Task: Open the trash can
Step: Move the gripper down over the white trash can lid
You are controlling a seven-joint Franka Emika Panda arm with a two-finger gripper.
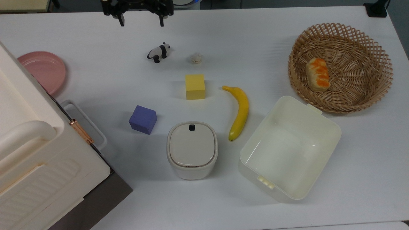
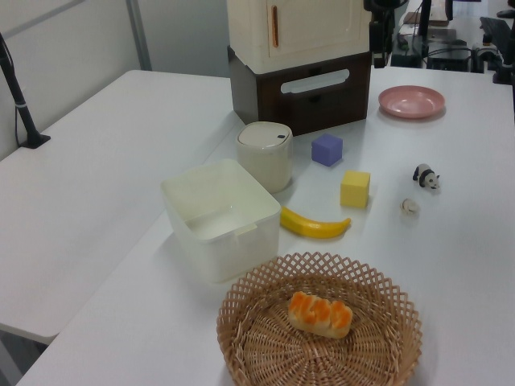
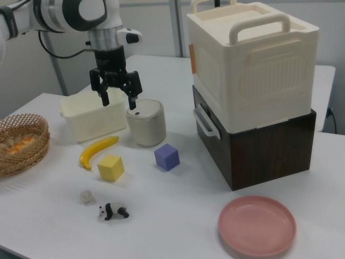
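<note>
The trash can [image 1: 192, 150] is a small off-white rounded bin that stands near the table's front in the top view. Its beige lid is shut, and the black button [image 1: 192, 127] sits at the lid's far edge. The bin also stands in the left view [image 2: 264, 153] and the right view [image 3: 146, 123]. My gripper [image 1: 141, 23] hangs open and empty at the table's far edge, well away from the trash can in the top view. In the right view my gripper [image 3: 118, 101] is held high above the table, its fingers pointing down.
Around the bin lie a purple cube [image 1: 142, 119], a yellow cube [image 1: 195, 86] and a banana [image 1: 239, 111]. A lidless cream tub [image 1: 289, 148] stands to the top view's right, below a wicker basket [image 1: 340, 95] with bread. A panda toy [image 1: 158, 52], pink plate [image 1: 43, 72] and big storage box [image 1: 38, 153] are elsewhere.
</note>
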